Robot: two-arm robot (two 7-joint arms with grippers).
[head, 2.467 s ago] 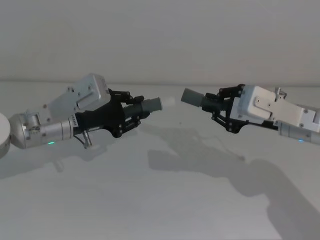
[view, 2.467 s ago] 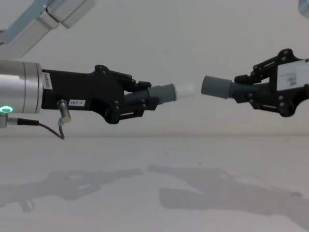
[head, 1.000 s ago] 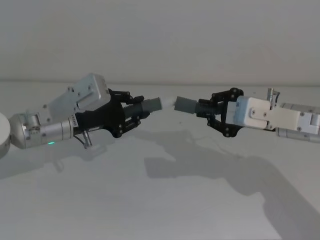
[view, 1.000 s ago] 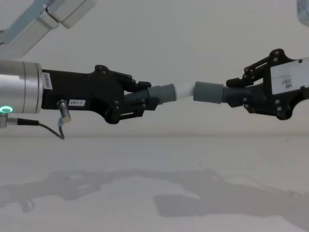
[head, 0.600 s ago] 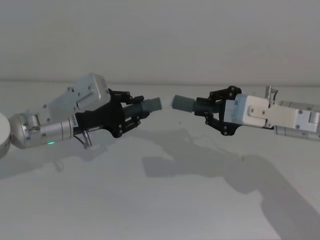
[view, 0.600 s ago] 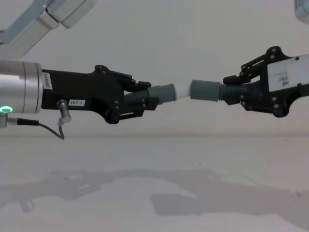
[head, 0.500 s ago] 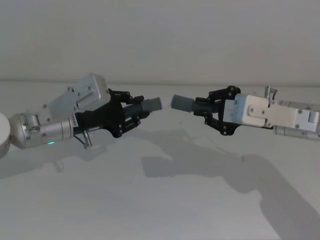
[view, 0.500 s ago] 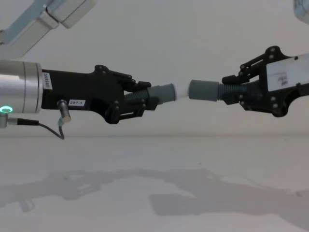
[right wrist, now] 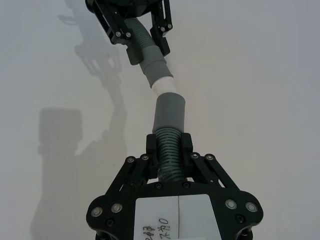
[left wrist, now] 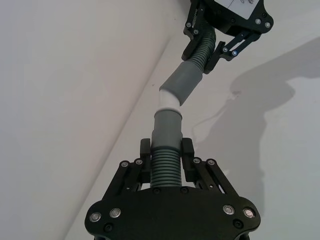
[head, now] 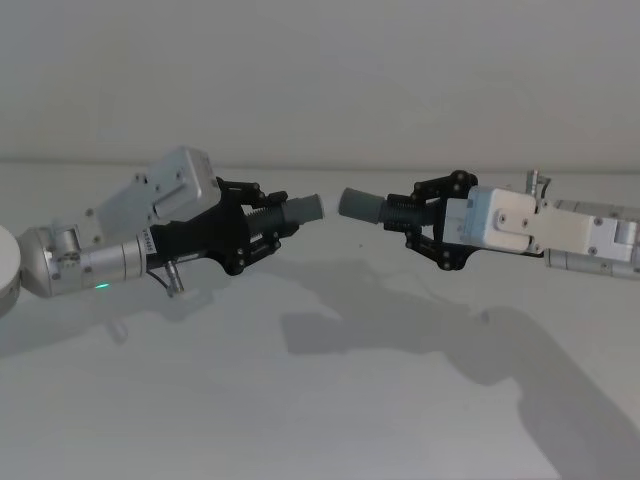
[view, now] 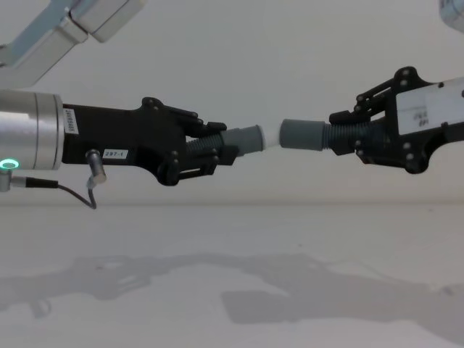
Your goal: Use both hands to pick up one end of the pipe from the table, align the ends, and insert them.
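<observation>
Both grippers hover above the table, facing each other. My left gripper is shut on a corrugated pipe piece whose narrow grey cuff ends in a whitish tip. My right gripper is shut on the other pipe piece, its wider socket pointing left. The tip meets the socket's mouth. In the left wrist view the socket sits at a slight angle to the cuff. The right wrist view shows the socket with the tip at its opening.
A white round joint of the left arm shows at the head view's left edge. A thin cable hangs under the left wrist. The left arm's upper link crosses the chest view's top left corner. A plain wall stands behind.
My right gripper has moved left with its pipe piece, closing the gap until the socket reaches the whitish tip. The left gripper has stayed still.
</observation>
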